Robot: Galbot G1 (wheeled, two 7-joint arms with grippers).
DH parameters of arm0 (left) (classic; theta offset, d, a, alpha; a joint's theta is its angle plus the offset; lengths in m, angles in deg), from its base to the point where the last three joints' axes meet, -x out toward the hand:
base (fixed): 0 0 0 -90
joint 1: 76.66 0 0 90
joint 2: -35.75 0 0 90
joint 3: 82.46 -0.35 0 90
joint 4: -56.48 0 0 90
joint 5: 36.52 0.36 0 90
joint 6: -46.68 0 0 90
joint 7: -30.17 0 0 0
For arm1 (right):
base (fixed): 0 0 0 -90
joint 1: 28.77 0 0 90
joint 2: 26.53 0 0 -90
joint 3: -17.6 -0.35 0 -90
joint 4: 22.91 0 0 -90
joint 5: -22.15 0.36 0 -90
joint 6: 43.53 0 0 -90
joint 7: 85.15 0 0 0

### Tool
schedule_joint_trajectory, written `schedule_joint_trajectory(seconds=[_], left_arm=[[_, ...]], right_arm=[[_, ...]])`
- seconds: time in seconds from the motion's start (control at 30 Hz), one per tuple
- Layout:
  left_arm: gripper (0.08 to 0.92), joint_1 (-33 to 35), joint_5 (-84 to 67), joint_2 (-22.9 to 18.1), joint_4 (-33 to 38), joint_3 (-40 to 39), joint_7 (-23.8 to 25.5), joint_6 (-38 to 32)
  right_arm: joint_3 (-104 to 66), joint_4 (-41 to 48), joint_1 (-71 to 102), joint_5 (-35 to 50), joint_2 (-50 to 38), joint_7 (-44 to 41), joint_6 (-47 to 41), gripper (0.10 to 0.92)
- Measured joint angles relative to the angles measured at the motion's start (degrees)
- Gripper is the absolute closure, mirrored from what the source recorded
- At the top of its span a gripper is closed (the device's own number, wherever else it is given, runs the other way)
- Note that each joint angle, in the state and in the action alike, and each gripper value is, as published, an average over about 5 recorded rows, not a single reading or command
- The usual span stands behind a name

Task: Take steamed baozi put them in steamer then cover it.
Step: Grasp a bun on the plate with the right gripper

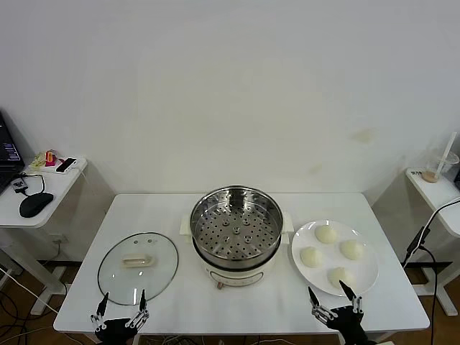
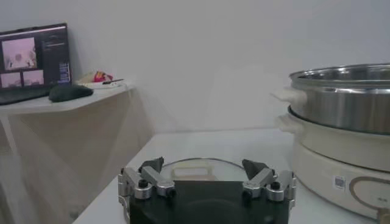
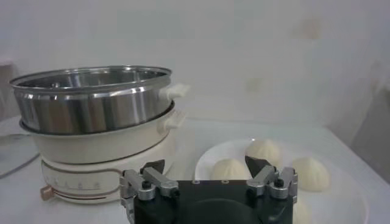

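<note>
Four steamed baozi (image 1: 331, 253) sit on a white plate (image 1: 369, 277) at the table's right side, none touching another — all well clear of the steamer (image 1: 236, 224). Steamer stands mid-table on its cream pot base (image 1: 233, 273), basket empty, perforated bottom showing. The cover (image 1: 138, 267) lies flat on the white table (image 1: 144, 208) left of the steamer, beige handle up, just beside the pot base but not touching. Right gripper (image 1: 335, 302) hangs at the near edge just in front of the plate, fingers spread wide, holding nothing. Left gripper (image 1: 122, 306) mirrors it at the near edge in front of the cover — jaws wide apart, empty. Side desk (image 1: 43, 190) far left carries a mouse (image 1: 36, 205) and clutter.
</note>
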Motion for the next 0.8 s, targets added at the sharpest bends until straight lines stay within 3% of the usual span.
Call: schedule_joint_trajectory(seconds=[0.4,0.8], left_arm=[[0.177,-0.58,4.18,-0.24,0.3,1.22,1.63,2.21],[0.177,-0.45,8.08,-1.15,1.21,2.7,2.56,2.35]], right_arm=[[-5.23,2.67,-6.32,-10.81,-9.21,-3.13,-6.13,0.203],[-0.97,13.42,-24.46,-25.95,-29.64,-17.87,-8.46,0.203]])
